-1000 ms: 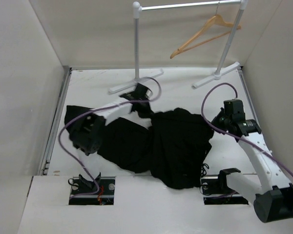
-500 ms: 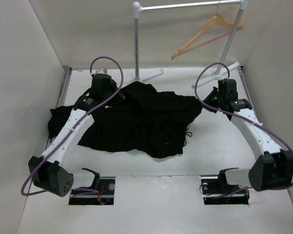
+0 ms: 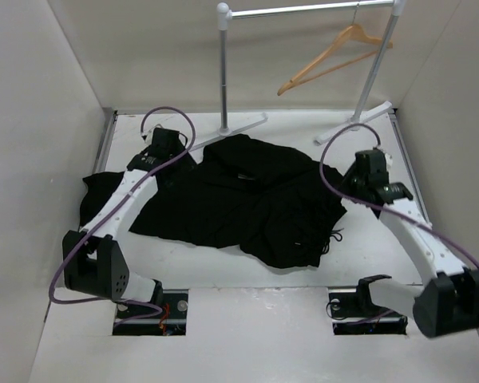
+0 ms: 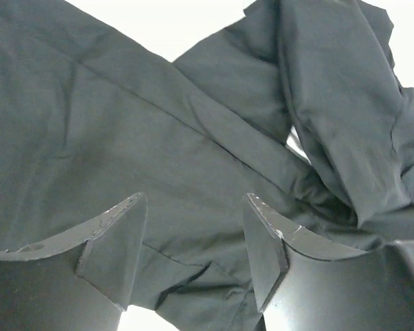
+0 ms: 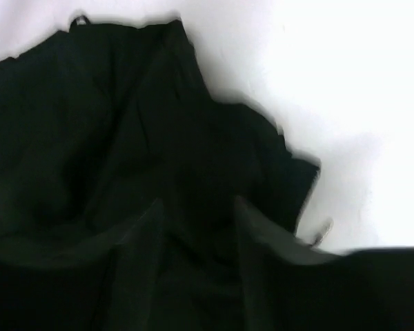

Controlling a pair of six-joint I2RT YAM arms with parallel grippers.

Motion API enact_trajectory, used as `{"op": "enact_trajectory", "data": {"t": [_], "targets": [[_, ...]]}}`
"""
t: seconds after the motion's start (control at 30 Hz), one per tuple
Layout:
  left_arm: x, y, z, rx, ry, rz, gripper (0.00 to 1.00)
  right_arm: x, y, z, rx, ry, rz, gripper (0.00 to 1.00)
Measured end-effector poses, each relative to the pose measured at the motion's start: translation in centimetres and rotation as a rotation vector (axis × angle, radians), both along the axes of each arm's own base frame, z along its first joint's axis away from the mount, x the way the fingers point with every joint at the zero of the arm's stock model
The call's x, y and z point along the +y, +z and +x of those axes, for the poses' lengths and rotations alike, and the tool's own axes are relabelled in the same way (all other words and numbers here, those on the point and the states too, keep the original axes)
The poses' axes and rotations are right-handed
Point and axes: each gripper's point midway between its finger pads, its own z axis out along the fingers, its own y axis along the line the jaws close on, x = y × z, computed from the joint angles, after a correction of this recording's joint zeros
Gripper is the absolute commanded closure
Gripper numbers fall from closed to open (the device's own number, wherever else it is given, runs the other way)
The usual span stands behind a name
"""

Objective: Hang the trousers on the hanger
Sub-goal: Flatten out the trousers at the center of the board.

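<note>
The black trousers (image 3: 239,199) lie crumpled and spread across the middle of the table. The wooden hanger (image 3: 335,54) hangs tilted from the rail at the back right, far from both arms. My left gripper (image 3: 178,159) hovers over the trousers' upper left edge. In the left wrist view this gripper (image 4: 193,200) is open, with grey-black fabric (image 4: 193,124) lying below the gap and nothing pinched. My right gripper (image 3: 349,185) is at the trousers' right edge. It (image 5: 196,203) stands open above dark cloth (image 5: 124,124), and that view is blurred.
The grey clothes rail (image 3: 223,72) stands at the back on two white feet (image 3: 243,124), (image 3: 359,116). White walls close in left, right and behind. Purple cables loop over both arms. A drawstring end (image 3: 334,236) trails off the trousers' right side.
Both grippers were shut on the trousers and have opened and let go. The cloth has dropped and settled flatter on the table. Both arms have drawn slightly back.
</note>
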Motion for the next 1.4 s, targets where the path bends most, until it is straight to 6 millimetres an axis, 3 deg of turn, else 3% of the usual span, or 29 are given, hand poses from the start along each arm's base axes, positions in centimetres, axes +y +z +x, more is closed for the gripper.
{"op": "enact_trajectory", "data": {"t": [0.03,0.13,0.2,0.3,0.33,0.5,0.7,0.77,0.83,0.93,1.03,1.1,1.17,1.27,1.33,1.4], "targets": [[0.3,-0.3,0.3,0.007,0.012,-0.012,0.43,0.5,-0.4,-1.7,-0.002,0.017,-0.001,0.86],[0.0,-1.7,2.2,0.022,0.027,-0.072,0.43,3.1,-1.5,-5.3,0.002,0.109,0.015,0.89],[-0.9,-3.5,3.7,0.05,0.019,-0.115,0.43,5.4,-2.2,-7.5,0.015,0.203,0.03,0.8],[-2.4,-6.1,6.1,0.09,0.001,-0.16,0.43,8.3,-3.1,-10.3,0.05,0.311,0.059,0.45],[-2.9,-6.7,7.0,0.094,-0.004,-0.171,0.43,9.0,-3.4,-11.0,0.059,0.335,0.065,0.39],[-5.2,-7.3,12.0,0.05,-0.018,-0.233,0.43,9.6,-5.7,-14.5,0.149,0.347,0.091,0.3],[-6.9,-7.1,15.5,-0.008,-0.019,-0.285,0.5,8.2,-7.6,-16.2,0.243,0.278,0.083,0.26],[-7.3,-7.3,16.7,-0.018,-0.015,-0.292,0.66,7.6,-7.8,-16.2,0.258,0.244,0.086,0.26],[-7.6,-8.2,17.7,-0.018,-0.007,-0.3,0.88,7.1,-8.0,-15.8,0.263,0.208,0.09,0.26],[-7.3,-9.7,17.4,0.01,0.01,-0.291,0.94,6.2,-8.5,-15.1,0.28,0.154,0.087,0.26],[-6.5,-9.3,16.0,0.004,0.035,-0.276,0.96,5.1,-9.5,-13.8,0.308,0.096,0.073,0.26],[-5.9,-7.2,14.2,-0.021,0.049,-0.26,0.96,4.5,-10.3,-12.7,0.33,0.064,0.062,0.26],[-5.9,-2.7,12.6,-0.105,0.045,-0.251,0.96,4.1,-11.0,-11.5,0.346,0.042,0.06,0.27],[-7.8,8.0,9.7,-0.335,-0.018,-0.258,0.96,4.0,-11.5,-9.9,0.348,0.031,0.076,0.29],[-9.8,15.3,6.5,-0.493,-0.09,-0.274,0.95,4.1,-11.8,-9.1,0.345,0.033,0.09,0.31],[-11.9,20.6,3.5,-0.611,-0.164,-0.278,0.94,4.2,-12.0,-8.5,0.341,0.038,0.102,0.34]]}}
